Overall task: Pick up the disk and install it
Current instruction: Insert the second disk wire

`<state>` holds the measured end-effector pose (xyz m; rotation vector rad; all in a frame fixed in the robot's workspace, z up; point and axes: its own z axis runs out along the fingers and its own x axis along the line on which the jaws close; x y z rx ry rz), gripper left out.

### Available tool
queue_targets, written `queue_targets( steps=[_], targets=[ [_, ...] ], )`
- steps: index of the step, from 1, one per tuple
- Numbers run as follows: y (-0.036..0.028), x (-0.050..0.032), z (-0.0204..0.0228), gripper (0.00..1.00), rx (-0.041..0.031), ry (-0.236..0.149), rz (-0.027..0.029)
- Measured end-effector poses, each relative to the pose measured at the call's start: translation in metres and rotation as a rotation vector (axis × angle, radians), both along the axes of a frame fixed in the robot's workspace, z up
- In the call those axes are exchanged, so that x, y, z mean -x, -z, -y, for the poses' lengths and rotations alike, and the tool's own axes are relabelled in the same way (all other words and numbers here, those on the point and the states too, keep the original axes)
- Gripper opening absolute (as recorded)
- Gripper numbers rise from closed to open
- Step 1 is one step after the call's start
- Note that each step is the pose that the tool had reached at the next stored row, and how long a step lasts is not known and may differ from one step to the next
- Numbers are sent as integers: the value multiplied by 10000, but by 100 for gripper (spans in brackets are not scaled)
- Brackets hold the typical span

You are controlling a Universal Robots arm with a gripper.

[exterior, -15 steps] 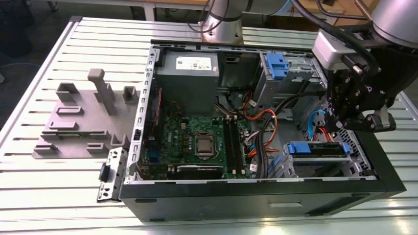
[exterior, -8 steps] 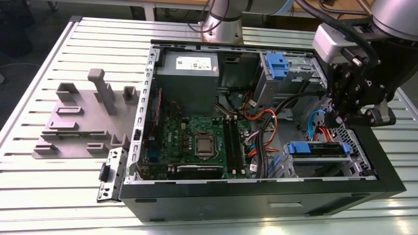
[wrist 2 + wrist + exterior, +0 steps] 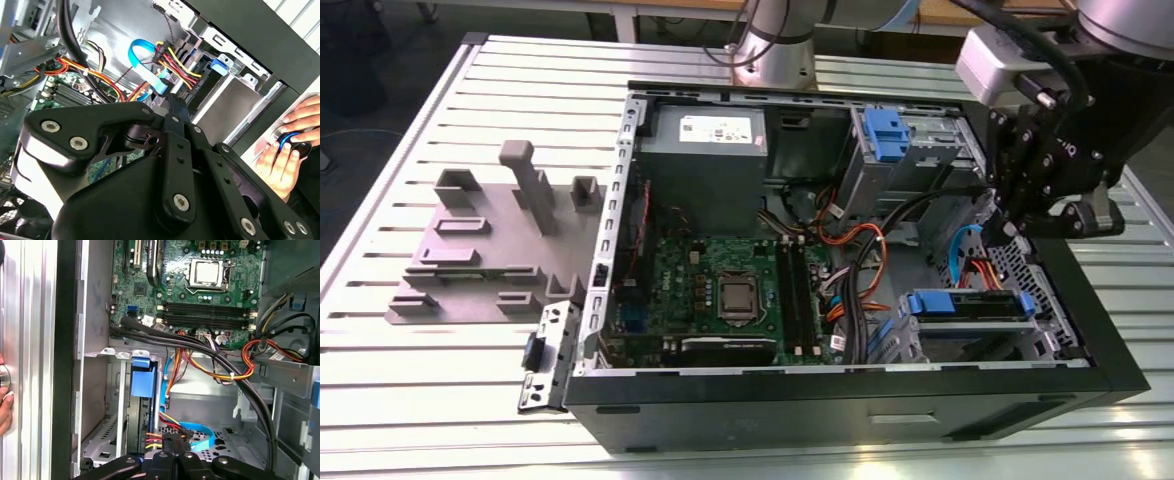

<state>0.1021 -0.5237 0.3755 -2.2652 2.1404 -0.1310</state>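
The disk [image 3: 970, 305] stands on edge in the drive cage at the case's corner nearest the exterior view's right, its blue carrier frame showing at both ends. The blue carrier end [image 3: 140, 382] sits in the cage slot in the first wrist view and appears as a small blue tab [image 3: 220, 64] in the second wrist view. My gripper [image 3: 1007, 222] hangs just above and behind that cage, over the red, yellow and blue cables. Its black fingers [image 3: 172, 102] are together, and the gripper [image 3: 171, 442] looks shut with nothing between them.
The open computer case [image 3: 854, 385] lies on a slatted metal table [image 3: 400, 400]. A grey power supply [image 3: 707, 140] and a blue latch piece [image 3: 887, 135] sit at the back. A grey fixture [image 3: 480, 250] stands at the exterior view's left. A person's hand [image 3: 285, 155] rests beside the case.
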Motion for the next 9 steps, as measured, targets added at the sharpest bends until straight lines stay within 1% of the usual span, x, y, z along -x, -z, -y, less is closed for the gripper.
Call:
queue_targets(
  steps=[2, 4, 5, 9],
  targets=[
    [-10, -1, -14, 11, 0, 0, -52],
    [-12, -4, -24, 11, -2, -3, -126],
    [-12, -5, -30, 11, -1, -6, -142],
    [-13, -9, -70, 11, 1, -31, -146]
  ],
)
